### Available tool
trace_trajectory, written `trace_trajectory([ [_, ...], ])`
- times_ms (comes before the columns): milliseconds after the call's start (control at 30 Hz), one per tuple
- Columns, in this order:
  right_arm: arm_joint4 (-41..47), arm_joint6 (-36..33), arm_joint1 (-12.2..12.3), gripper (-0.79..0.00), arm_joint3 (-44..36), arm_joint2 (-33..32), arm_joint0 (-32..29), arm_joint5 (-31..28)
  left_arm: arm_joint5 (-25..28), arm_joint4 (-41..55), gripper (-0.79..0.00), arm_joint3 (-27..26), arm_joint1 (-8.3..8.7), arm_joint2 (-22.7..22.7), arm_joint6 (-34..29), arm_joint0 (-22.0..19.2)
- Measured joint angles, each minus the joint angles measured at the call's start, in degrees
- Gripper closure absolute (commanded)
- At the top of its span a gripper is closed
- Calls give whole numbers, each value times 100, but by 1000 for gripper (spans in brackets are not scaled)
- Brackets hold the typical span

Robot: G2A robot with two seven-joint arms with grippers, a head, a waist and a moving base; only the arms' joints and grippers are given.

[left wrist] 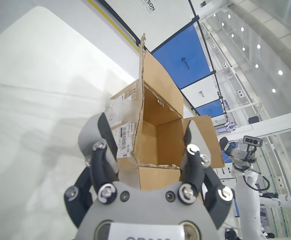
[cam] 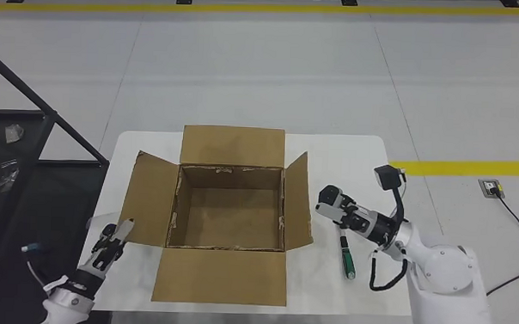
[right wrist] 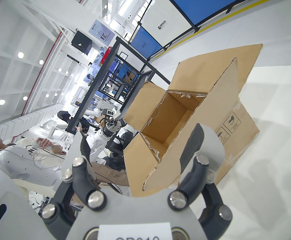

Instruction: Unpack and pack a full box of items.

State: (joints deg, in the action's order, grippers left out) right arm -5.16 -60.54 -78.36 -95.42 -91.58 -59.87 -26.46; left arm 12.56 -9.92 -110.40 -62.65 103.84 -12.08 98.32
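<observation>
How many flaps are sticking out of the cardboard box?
4. The far flap lies beyond the box. The near flap lies toward the robot. The left flap is by the left gripper, and the right flap is by the right gripper. None seems hidden.

Premises: industrial test hall, likely a robotics lab. Grey painted floor (cam: 246, 67) with yellow line (cam: 248, 7) across the top view's upper edge. Blue and white partition panels (left wrist: 181, 66) and ceiling lamps (left wrist: 257, 66) at upper right of the left wrist view. Black frame (right wrist: 98, 77) at upper left of the right wrist view.
</observation>
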Motion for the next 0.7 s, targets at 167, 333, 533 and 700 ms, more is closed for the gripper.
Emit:
trace_trajectory([
  [167,33,33,58,-785,38,63,25,-4,-98,-44,-175,-30,-21,-26,80,13],
  [333,79,83,118,-785,71,118,30,-17,-197,-30,0,-56,-40,-16,91,38],
  [533,124,143,188,-785,63,166,-5,-56,-320,-47,0,-48,-62,-53,113,2],
  [700,140,214,248,-785,-18,179,-92,-72,-453,-85,0,-23,-86,-133,206,-89],
])
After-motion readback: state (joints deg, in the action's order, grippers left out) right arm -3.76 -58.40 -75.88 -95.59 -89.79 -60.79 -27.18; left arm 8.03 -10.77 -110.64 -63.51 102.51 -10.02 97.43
